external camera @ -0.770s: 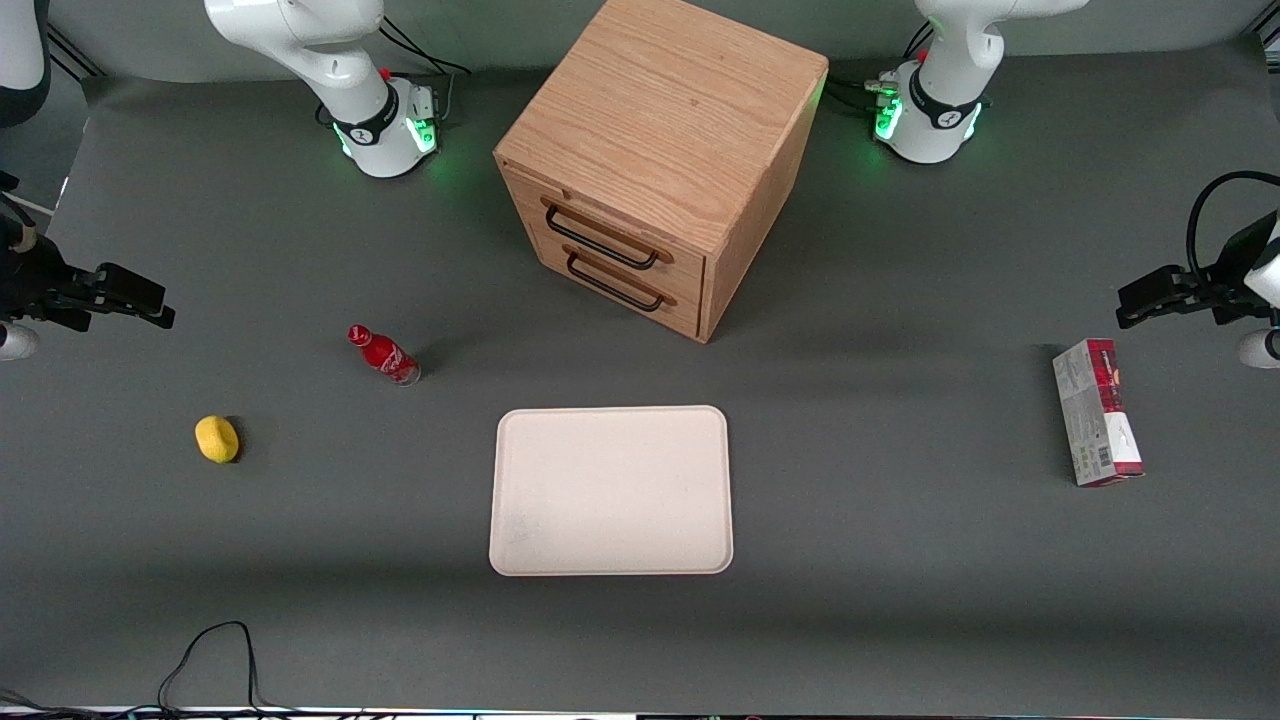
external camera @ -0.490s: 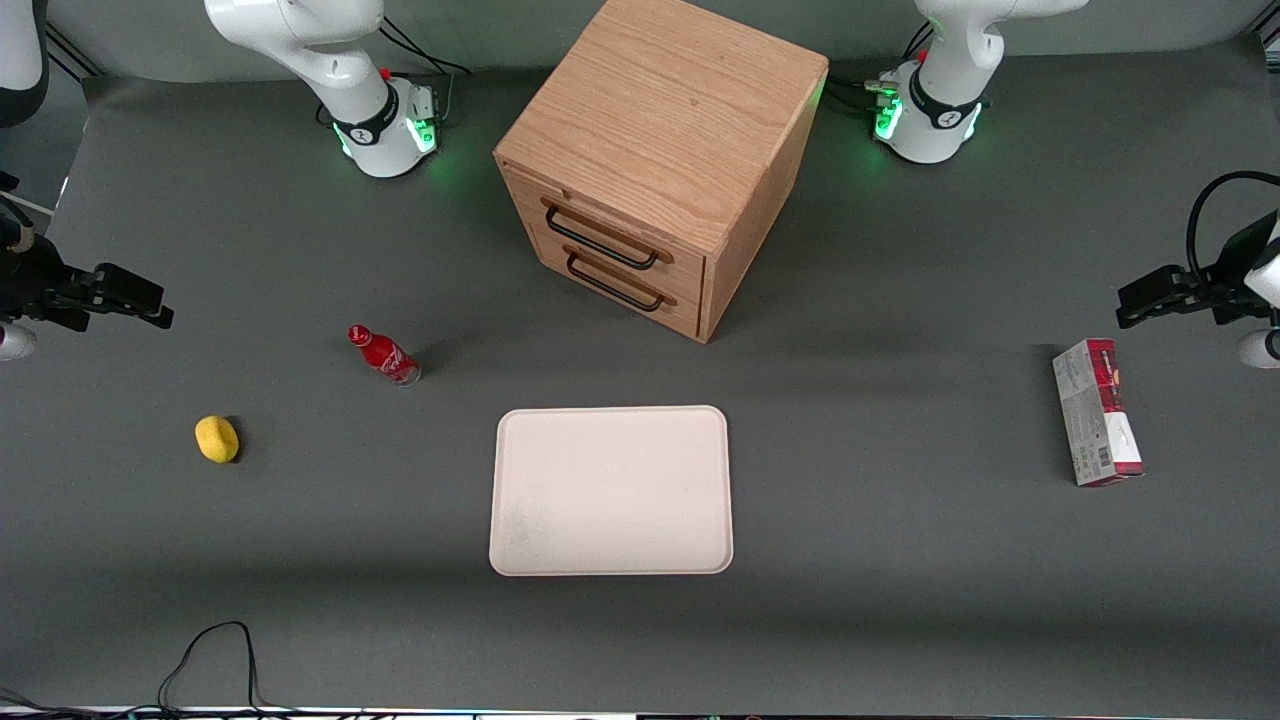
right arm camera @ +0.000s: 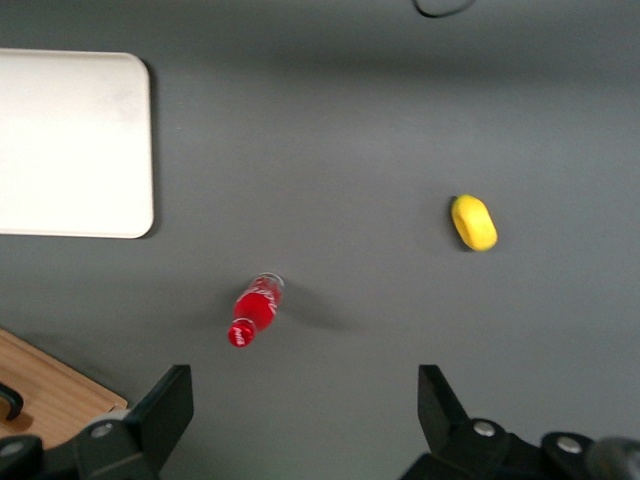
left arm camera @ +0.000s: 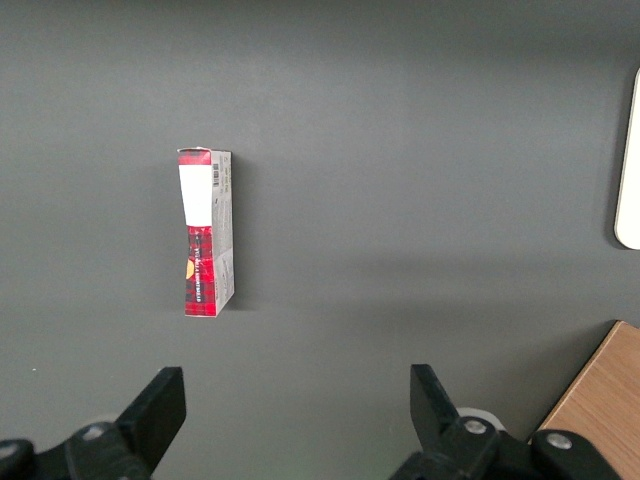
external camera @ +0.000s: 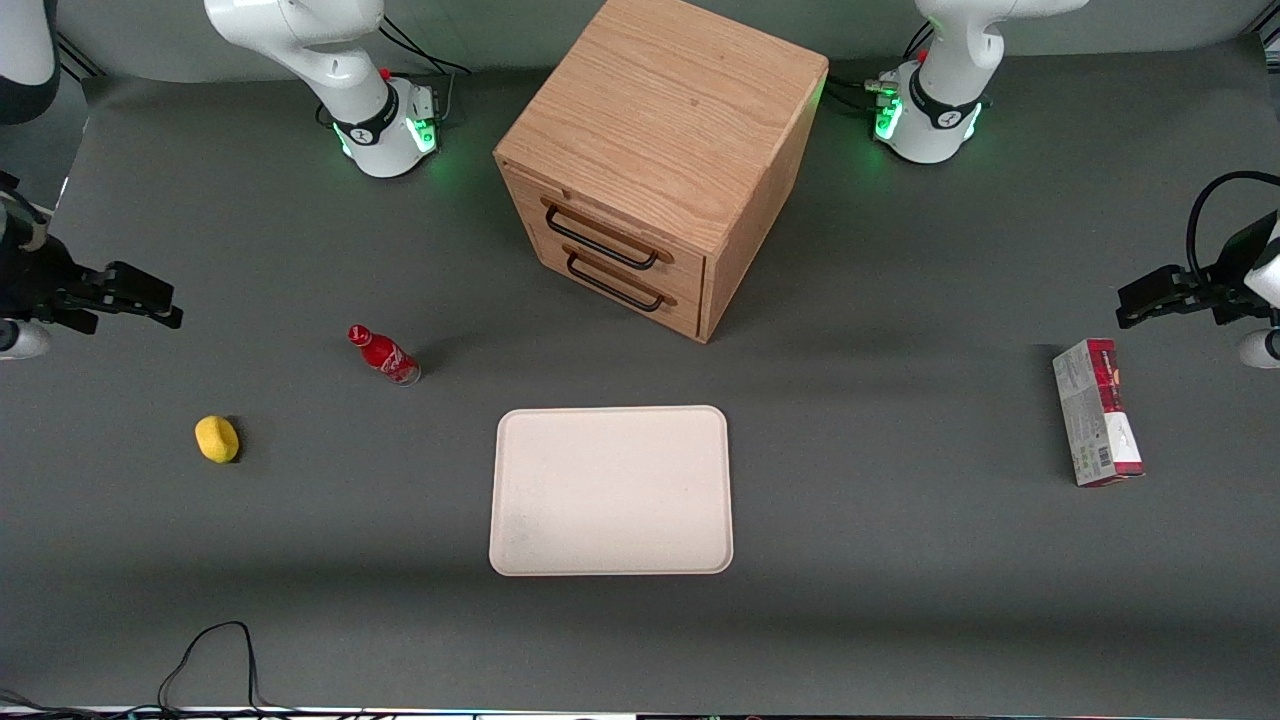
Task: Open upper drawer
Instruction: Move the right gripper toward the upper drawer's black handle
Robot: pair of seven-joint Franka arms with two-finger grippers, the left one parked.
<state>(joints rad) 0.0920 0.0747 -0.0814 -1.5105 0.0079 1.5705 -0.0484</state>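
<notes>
Two drawers sit closed in the front of the oak cabinet (external camera: 660, 170), which stands mid-counter between the arm bases; the upper drawer (external camera: 608, 234) is the higher one, flush with the cabinet face, its thin black handle (external camera: 600, 239) untouched. The claw (external camera: 140, 300) hangs above the gray counter (external camera: 900, 560) toward the working arm's end, well apart from the cabinet, its two fingers spread wide with nothing between them. Below it on the counter a small red bottle (external camera: 383, 355) stands and a yellow lemon (external camera: 217, 439) lies nearer the front camera. A pale tray (external camera: 611, 490) rests in front of the drawers. A red-and-white box (external camera: 1096, 411) lies toward the parked arm's end.
</notes>
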